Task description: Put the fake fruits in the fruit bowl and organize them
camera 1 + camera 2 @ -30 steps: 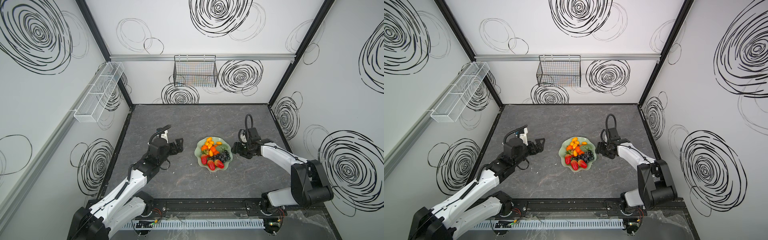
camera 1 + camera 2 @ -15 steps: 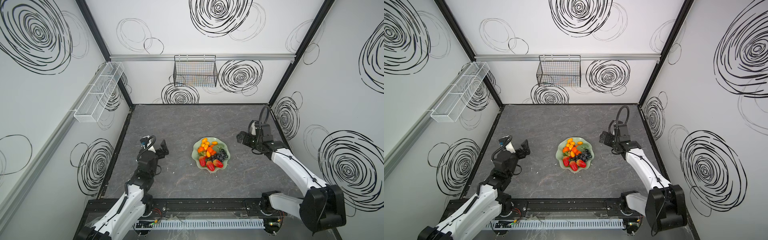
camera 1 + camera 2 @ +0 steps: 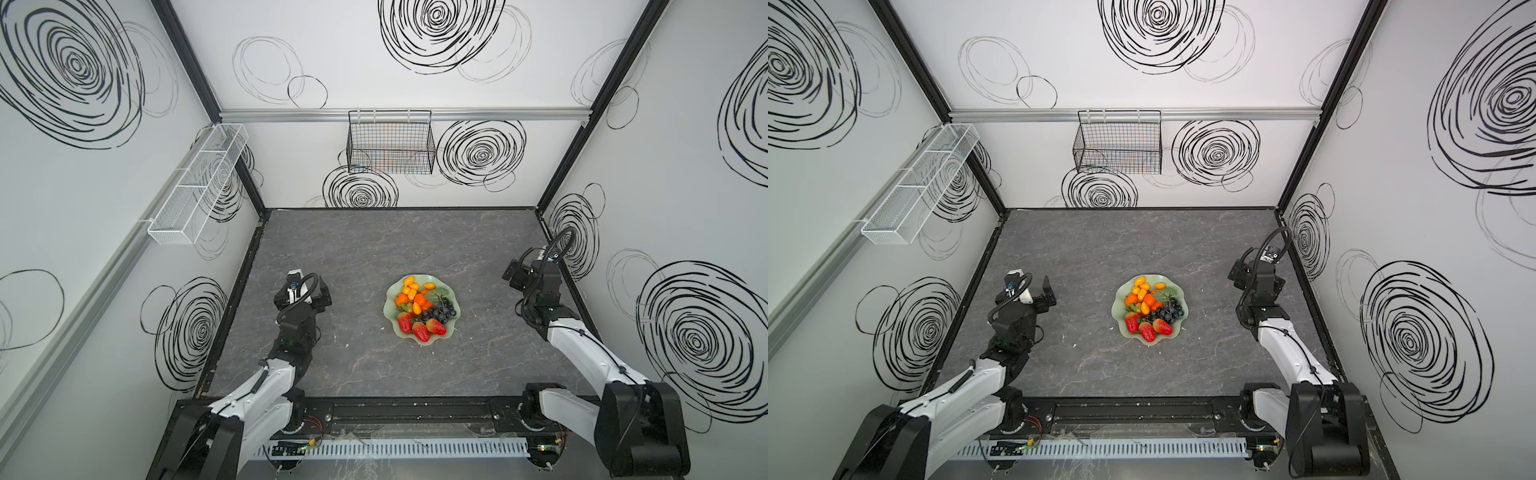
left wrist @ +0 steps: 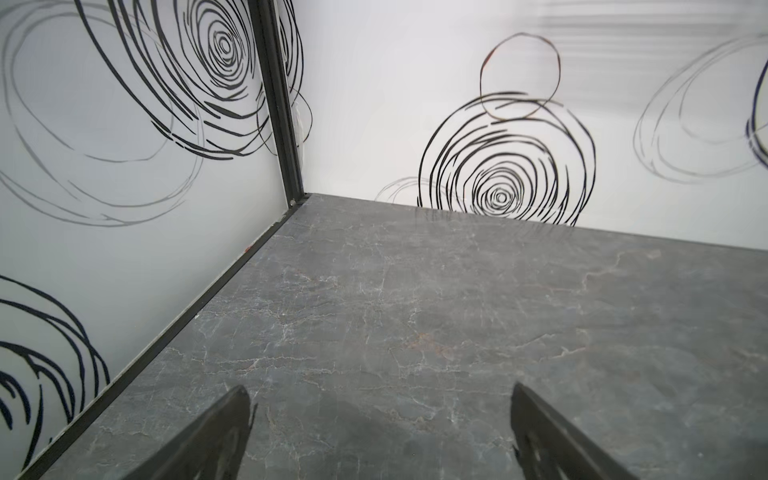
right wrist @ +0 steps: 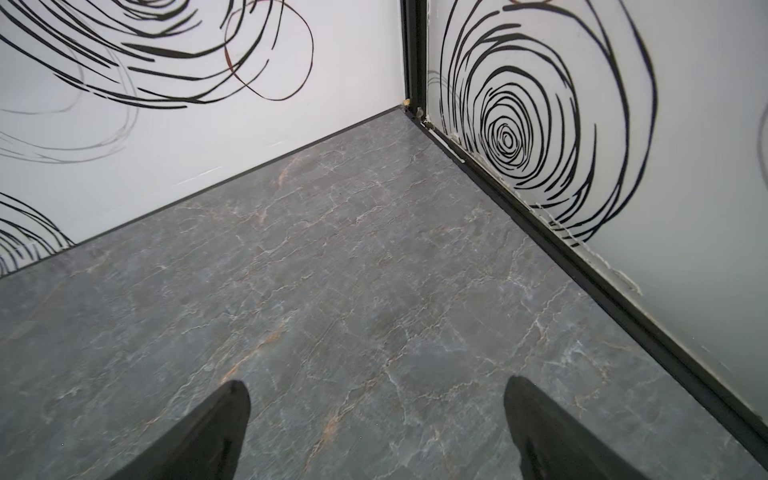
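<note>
A pale green fruit bowl (image 3: 390, 309) with a wavy rim sits on the grey marble tabletop (image 3: 374, 249), a little right of centre, in both top views. All the fake fruits that can be seen lie inside it: red strawberries (image 3: 420, 330) along the near edge, a dark grape bunch (image 3: 440, 309) on the right, orange tangerines (image 3: 419, 299) in the middle, and yellow kumquats (image 3: 409, 282) at the far side. They are grouped by kind. No fruit shows loose on the tabletop, so the task looks finished or very nearly so, with nothing left but parking the arms.

The left gripper (image 4: 380, 392) has its fingers spread wide over bare tabletop and holds nothing. The right gripper (image 5: 376, 384) is likewise spread wide and empty, facing the far right corner. Both stand well apart from the bowl.

A second ago, both grippers were just beside the bowl, one on each side. Since then both arms have drawn back towards the side walls, while the bowl and its fruits have stayed about where they were.
</note>
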Available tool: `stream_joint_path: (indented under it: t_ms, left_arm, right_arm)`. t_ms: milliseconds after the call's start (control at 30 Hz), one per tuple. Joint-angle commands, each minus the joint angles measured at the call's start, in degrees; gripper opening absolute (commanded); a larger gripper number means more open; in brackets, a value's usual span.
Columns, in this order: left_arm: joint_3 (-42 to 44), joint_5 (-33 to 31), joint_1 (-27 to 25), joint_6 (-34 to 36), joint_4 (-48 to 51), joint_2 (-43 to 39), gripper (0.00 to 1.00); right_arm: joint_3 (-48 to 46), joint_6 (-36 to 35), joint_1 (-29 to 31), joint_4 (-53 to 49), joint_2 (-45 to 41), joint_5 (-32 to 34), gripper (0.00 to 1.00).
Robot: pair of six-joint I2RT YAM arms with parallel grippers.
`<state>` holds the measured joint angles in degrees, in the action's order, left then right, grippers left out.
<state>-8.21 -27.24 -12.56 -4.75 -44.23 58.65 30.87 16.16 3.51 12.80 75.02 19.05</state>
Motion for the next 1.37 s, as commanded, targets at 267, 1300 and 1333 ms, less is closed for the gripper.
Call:
stream_joint_path:
  t_ms: [267,1300,1333]
  left_arm:
    - [-0.6,7.8,4.5,6.8,-28.9,19.1,0.99]
    - [-4.1,12.7,8.3,4.3,-29.5,26.8,0.99]
    - [-3.7,13.0,8.3,4.4,-30.2,26.7,1.00]
  right_arm:
    - [-1.4,-11.2,-1.5,20.0,9.3,-6.3,1.00]
    - [-12.4,-13.7,-6.8,40.7,9.6,-21.9,1.00]
    - [-12.4,-13.7,-6.8,40.7,9.6,-21.9,1.00]
